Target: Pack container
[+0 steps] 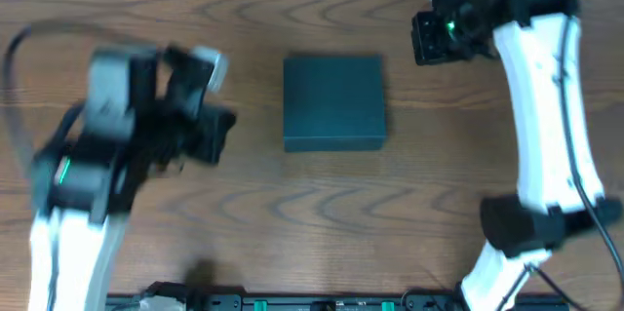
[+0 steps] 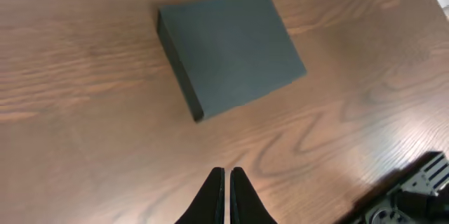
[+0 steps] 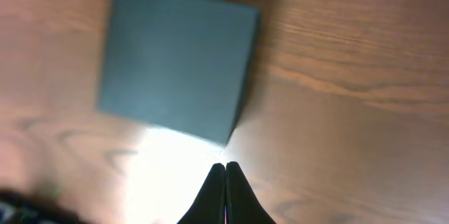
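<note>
The container [image 1: 333, 101] is a dark green square box with its lid closed, lying flat at the middle of the wooden table. It also shows in the left wrist view [image 2: 228, 48] and in the right wrist view [image 3: 175, 62]. My left gripper [image 1: 222, 134] hangs above the table left of the box; its fingers [image 2: 227, 178] are shut and hold nothing. My right gripper [image 1: 421, 40] is at the far right, beyond the box's right edge; its fingers [image 3: 225, 171] are shut and empty. No snack packets are in view.
The wooden table [image 1: 292, 213] spreads around the box. A black rail with green parts [image 1: 292, 303] runs along the front edge. The right arm's white links [image 1: 541, 106] stand at the right, the left arm [image 1: 88, 184] at the left.
</note>
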